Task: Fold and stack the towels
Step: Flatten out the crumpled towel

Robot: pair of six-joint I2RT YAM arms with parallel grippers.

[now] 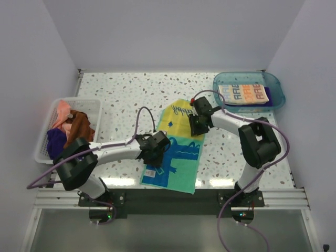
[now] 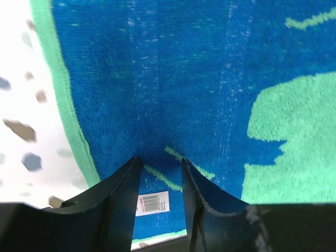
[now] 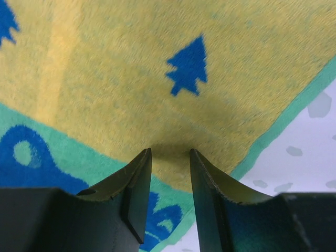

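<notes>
Speckled white tabletop [image 1: 121, 94], with long yellow and green-blue crocodile towel [image 1: 178, 157] spread flat at middle. Down on its blue part, black left gripper [image 2: 160, 160]; on yellow part near right edge, black right gripper [image 3: 170, 152]. Both with jaws partly apart; cannot tell whether cloth pinched. Far right, folded white lettered towel [image 1: 244, 93] in translucent blue tray [image 1: 276, 85].

The top view looks down from high above the near edge of the tabletop [image 1: 131, 100] and takes in all of it. The left wrist view looks from very near at the blue part of the crocodile towel [image 2: 173, 79], and the right wrist view at its yellow part. All three views share this towel.
</notes>
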